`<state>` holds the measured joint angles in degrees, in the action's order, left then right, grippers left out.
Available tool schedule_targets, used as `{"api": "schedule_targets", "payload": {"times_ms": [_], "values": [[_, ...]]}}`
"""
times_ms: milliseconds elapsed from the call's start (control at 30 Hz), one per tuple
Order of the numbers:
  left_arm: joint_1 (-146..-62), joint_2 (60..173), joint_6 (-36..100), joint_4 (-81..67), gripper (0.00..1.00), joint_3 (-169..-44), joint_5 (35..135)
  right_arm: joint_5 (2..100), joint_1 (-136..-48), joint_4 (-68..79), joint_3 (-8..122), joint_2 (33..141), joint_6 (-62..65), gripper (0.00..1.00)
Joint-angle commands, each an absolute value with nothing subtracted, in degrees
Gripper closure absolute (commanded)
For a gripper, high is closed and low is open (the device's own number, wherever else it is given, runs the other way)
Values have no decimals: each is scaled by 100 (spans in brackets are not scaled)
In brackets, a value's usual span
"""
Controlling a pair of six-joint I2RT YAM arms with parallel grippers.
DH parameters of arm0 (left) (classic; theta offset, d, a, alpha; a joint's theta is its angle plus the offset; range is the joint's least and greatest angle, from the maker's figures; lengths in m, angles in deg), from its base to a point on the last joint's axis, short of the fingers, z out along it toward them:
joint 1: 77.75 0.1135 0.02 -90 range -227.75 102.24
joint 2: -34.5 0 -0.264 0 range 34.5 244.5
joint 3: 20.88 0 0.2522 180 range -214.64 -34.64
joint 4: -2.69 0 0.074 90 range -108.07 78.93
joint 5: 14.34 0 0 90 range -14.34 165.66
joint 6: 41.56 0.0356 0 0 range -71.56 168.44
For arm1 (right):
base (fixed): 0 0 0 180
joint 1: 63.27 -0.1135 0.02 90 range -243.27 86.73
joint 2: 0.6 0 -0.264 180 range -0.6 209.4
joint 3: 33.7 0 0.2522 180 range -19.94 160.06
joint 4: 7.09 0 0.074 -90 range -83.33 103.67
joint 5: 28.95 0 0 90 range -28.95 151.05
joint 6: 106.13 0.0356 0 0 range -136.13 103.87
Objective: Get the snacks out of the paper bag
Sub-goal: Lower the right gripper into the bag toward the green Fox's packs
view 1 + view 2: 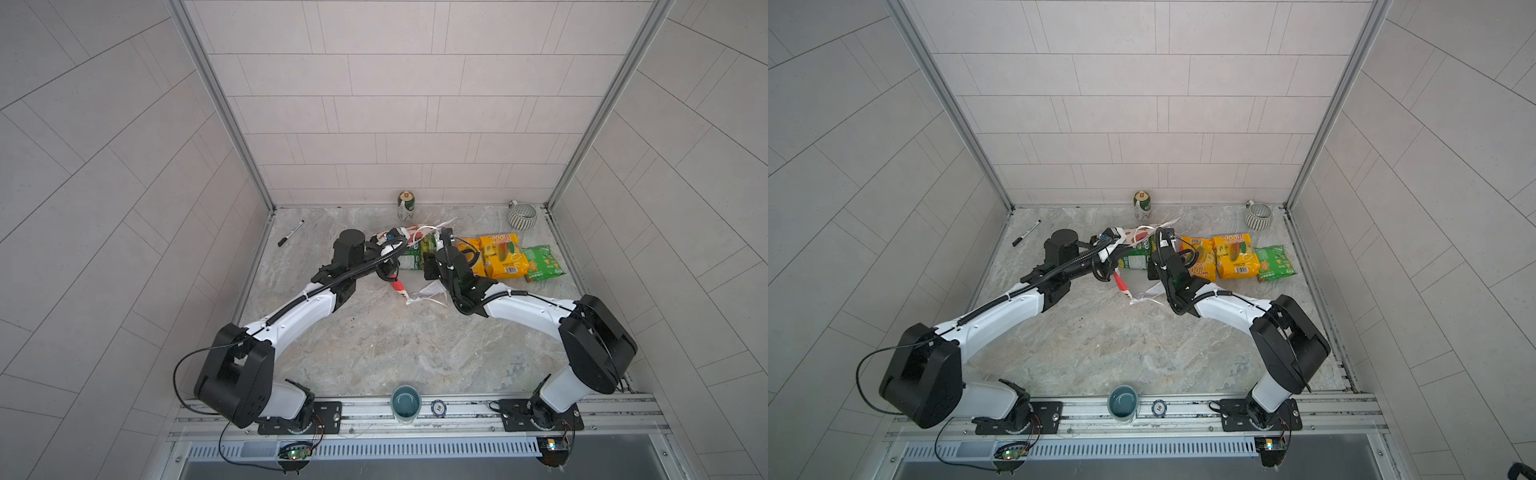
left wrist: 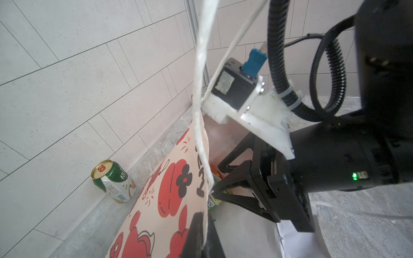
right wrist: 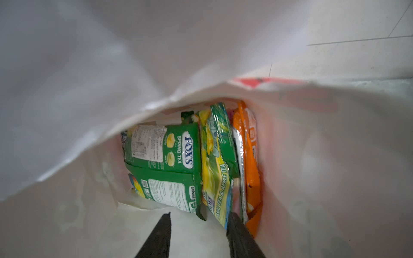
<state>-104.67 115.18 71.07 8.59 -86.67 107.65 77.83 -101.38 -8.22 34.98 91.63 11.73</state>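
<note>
Where the grey marbled bench meets the pale tiled walls, a drink can stands at the far edge and the paper bag lies just in front of it, its rim pinched by the closed left gripper. The right gripper sits in the bag mouth, jaws apart and empty, facing three snacks; three more packets lie toward the far right corner.

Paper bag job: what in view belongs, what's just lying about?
Job: white-and-red printed paper bag; two yellow-orange plastic packets; green plastic packet beside them; inside it: green FOX'S packet, yellow-green packet, orange packet.
Lying about: green-and-white drink can, black marker pen, striped ceramic mug, teal cup, round chip.
</note>
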Motion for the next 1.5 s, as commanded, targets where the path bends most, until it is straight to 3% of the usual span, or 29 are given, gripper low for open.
{"api": "schedule_targets", "payload": {"times_ms": [0, 300, 533, 633, 800, 1000, 1467], "values": [[-10500, 11442, 7191, 1037, 100, -8609, 11006, 8064, -10089, -487, 3707, 9381, 1191, 55], [-10500, 11447, 7188, 1065, 100, -8599, 11095, 8285, -10056, -323, 4194, 9963, 1275, 54], [-10500, 11430, 7175, 1092, 100, -8583, 11161, 8486, -10021, -537, 4377, 10360, 1316, 61], [-10501, 11432, 7185, 1104, 100, -8577, 11145, 8453, -9974, -631, 4450, 10515, 1291, 68], [-10500, 11440, 7186, 1111, 100, -8570, 11127, 8355, -9960, -1301, 4186, 10480, 1043, 91], [-10500, 11494, 7180, 1143, 100, -8576, 11106, 7823, -9945, -1762, 3865, 10091, 801, 99], [-10502, 11583, 7191, 1152, 100, -8586, 10978, 7175, -9736, -1439, 3381, 9026, 765, 100]]}}
